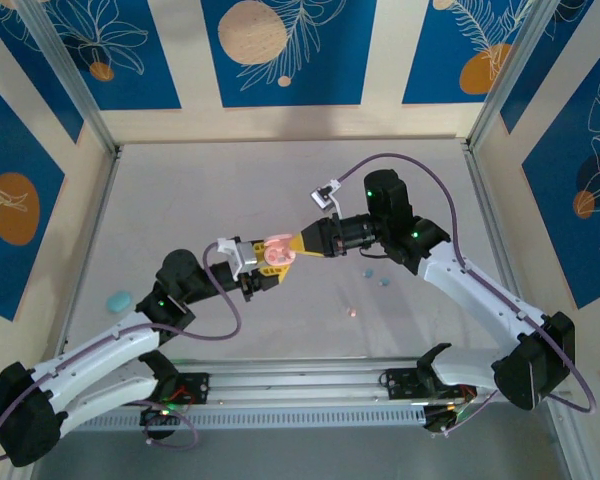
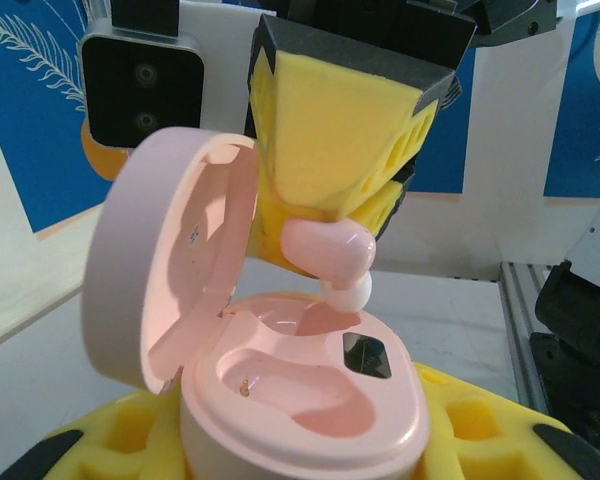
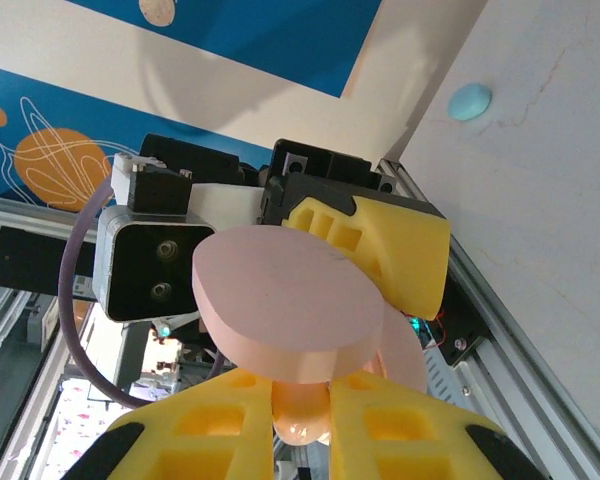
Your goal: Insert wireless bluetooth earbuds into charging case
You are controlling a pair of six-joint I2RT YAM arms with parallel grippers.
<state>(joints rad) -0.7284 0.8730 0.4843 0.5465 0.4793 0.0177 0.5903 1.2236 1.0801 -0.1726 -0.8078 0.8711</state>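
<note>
**Holding peach-pink earbud (image 2: pixel 325 250) over open pink case (image 2: pixel 310 420)**

Gripping pink case from both sides w/ left gripper (image 1: pixel 272 262), yellow fingers (image 2: pixel 480 435) clamped on lower shell. Lid (image 2: pixel 165 270) hinged open, standing up at left in left wrist view. Pinching peach-pink earbud w/ right gripper (image 2: pixel 325 215), fingers closed tight on bud body, white tip pointing down. Hanging bud just above far socket of case, beside small dark window (image 2: pixel 365 355); touching socket or not, cannot tell. Near socket (image 2: pixel 270 380) bare. Meeting tip to tip over mid-table (image 1: pixel 180 200) in top view, lid between the two grippers. Lying loose on table: light blue case (image 1: pixel 118 299) near left edge, well apart from grippers; light blue bud (image 1: pixel 368 271) and another light blue bud (image 1: pixel 384 282) close together under right arm; pinkish bud (image 1: pixel 350 311) nearer to bases.
</note>
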